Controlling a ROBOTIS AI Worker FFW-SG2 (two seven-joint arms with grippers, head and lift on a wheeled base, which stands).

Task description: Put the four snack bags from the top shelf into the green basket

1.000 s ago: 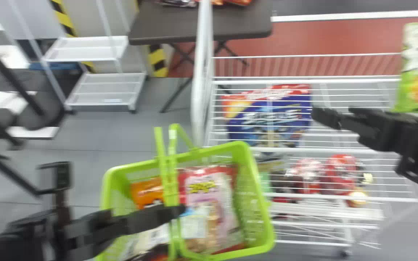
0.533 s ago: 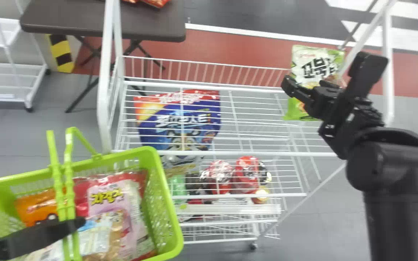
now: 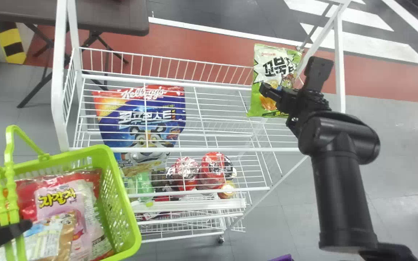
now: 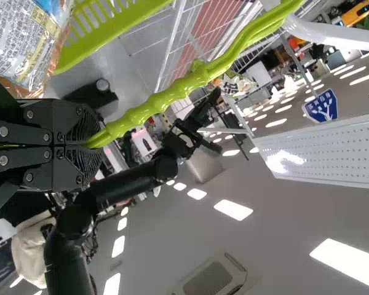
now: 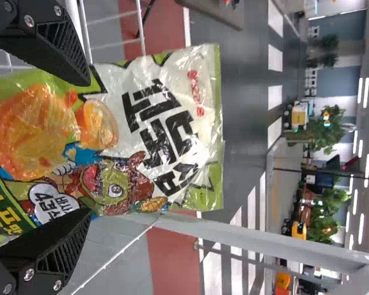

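In the head view, our right arm rises, then bends up and left, its gripper (image 3: 291,76) at the bag (image 3: 272,69) by the shelf's (image 3: 194,149) right end, near a post (image 3: 339,65), with open wires leftward; our left gripper (image 3: 4,233) is at the basket's (image 3: 125,197) handle (image 3: 0,203). In the left wrist view, our fingers pinch the handle. In the right wrist view, ours stand spread, the bag between.

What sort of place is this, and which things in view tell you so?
Probably a shop display set up in a large hall: a white wire rack holds a cereal bag, a green basket carries packaged snacks, and ceiling lights shine overhead.
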